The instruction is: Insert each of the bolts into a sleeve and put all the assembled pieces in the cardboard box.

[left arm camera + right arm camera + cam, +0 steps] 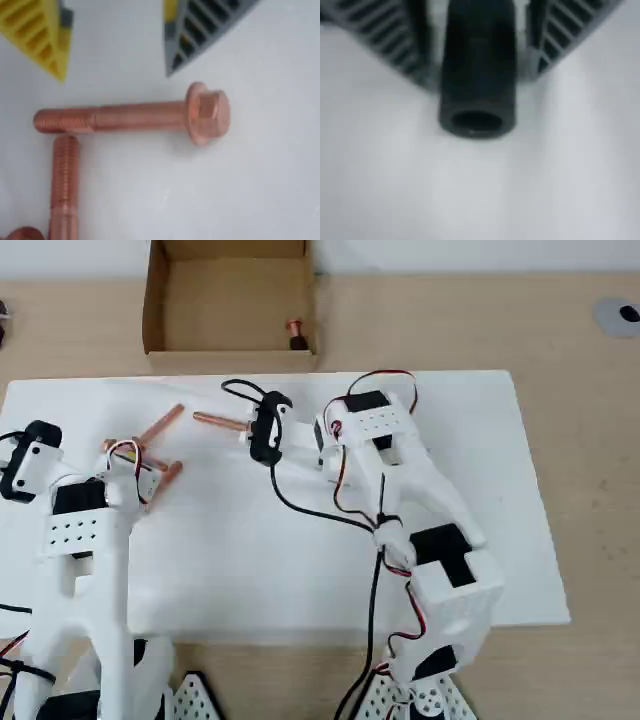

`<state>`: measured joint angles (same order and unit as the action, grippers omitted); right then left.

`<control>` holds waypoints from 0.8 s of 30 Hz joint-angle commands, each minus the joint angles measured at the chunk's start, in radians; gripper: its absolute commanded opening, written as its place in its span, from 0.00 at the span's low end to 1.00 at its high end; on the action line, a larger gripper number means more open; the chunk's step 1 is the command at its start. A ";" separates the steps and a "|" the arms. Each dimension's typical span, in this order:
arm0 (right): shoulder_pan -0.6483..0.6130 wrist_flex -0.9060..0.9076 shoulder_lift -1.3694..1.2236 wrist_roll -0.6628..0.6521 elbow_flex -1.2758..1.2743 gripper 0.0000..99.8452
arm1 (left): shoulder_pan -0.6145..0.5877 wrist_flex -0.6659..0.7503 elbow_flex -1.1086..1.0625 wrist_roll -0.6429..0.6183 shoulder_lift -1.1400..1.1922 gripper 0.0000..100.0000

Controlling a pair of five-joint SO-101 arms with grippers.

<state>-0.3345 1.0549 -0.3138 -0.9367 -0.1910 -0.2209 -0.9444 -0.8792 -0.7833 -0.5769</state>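
Copper-coloured bolt lies flat on the white mat, right under the left gripper. Its yellow and grey fingers stand wide apart above the bolt, touching nothing. We note a second bolt at right angles to it, threaded tip just beside the first one's threaded end, the rest cut off by the frame edge. A rounded copper shape in the corner is too partial to name.

Right gripper is closed on a black sleeve, which is pinched between its ribbed fingers. The bore is open towards the camera and dark inside.

From the high view, three bolts lie by the left arm, partly covered by its wrist; we cannot match them one to one with the wrist view. A fourth bolt lies just beside the right arm's black wrist piece.

Cardboard box sits beyond the mat. One assembled piece rests inside by a wall, small and hard to make out.
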 commanded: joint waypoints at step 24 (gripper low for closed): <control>0.071 0.354 0.004 0.155 0.552 0.01 | 0.034 -0.003 0.014 0.041 -0.007 0.15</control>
<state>-0.2731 1.3725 -0.3184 -0.8263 0.2601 -0.1995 -0.9444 -0.8792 -0.7465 -0.5769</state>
